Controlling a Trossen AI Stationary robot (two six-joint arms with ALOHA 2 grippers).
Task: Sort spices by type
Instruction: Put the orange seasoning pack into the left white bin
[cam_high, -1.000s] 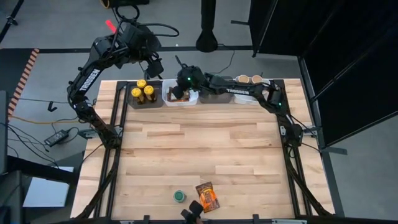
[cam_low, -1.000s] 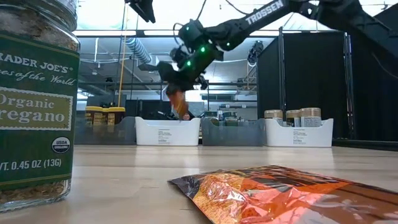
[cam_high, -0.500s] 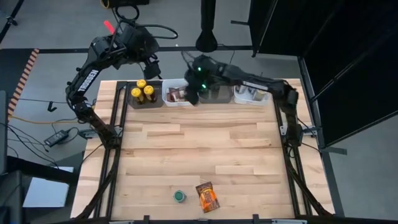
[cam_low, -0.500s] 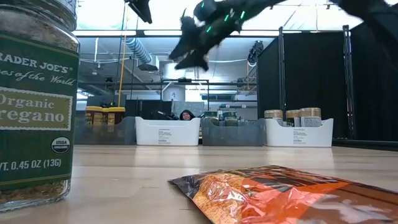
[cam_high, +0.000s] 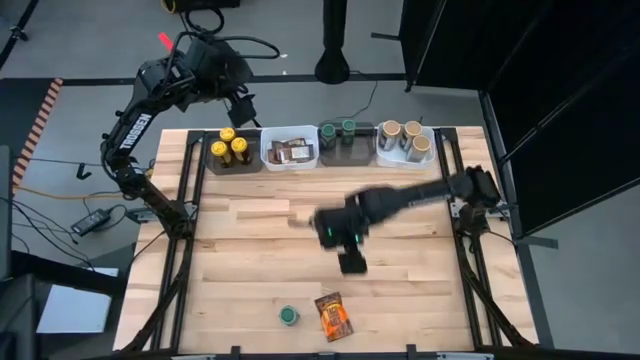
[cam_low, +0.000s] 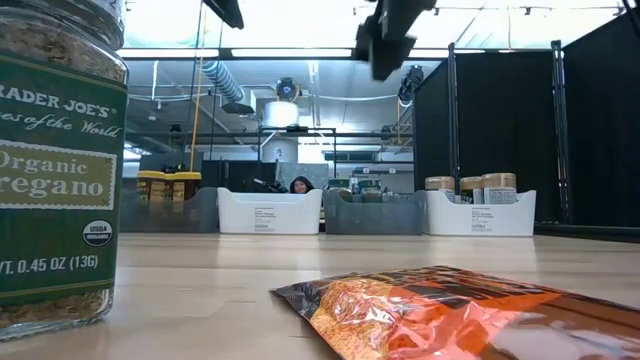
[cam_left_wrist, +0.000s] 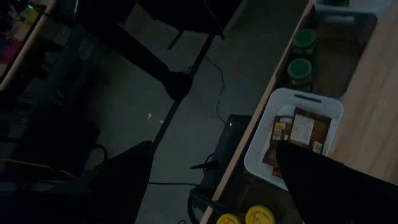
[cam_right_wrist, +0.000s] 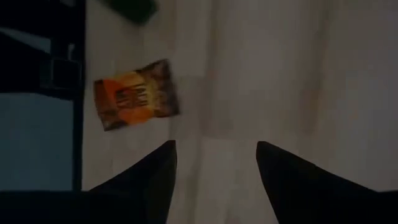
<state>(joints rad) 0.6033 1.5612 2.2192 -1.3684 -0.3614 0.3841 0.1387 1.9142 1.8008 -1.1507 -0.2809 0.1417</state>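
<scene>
Wood table (cam_high: 250, 250) | right gripper (cam_high: 352, 263) jaws apart, empty, above packet (cam_high: 334, 316) | left gripper (cam_high: 243, 106) jaws wide, empty

I see orange-brown packet (cam_high: 334, 316), green-lidded jar (cam_high: 288, 316), yellow-lidded jars (cam_high: 230, 147), pale wood table (cam_high: 250, 260).

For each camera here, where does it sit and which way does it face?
High: overhead, straight down on the table, both arms.
Low: table height, level across past the oregano jar; the right arm overhead.
Left wrist: off the table's far edge, above the packet bin; own dark fingers.
Right wrist: down at the orange packet to the upper left of the right end effector fingers.
Shared: that packet also shows in high and low.
</scene>
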